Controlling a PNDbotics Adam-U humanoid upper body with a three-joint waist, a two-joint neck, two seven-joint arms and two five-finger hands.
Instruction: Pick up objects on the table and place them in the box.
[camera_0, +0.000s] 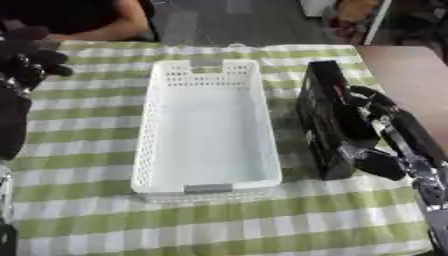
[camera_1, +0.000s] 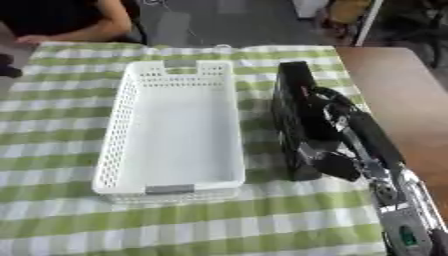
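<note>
My right hand (camera_0: 372, 135) was curled around the long black rectangular box (camera_0: 322, 117), its long axis running near-to-far, just right of the empty white perforated plastic basket (camera_0: 206, 185).

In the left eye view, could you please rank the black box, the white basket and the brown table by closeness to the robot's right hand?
1. The black box: held in the right hand, right of the basket.
2. The brown table: beyond the hand, far right.
3. The white basket: across the box, to the hand's left, mid-cloth. The table is clearly closer than the basket.
</note>
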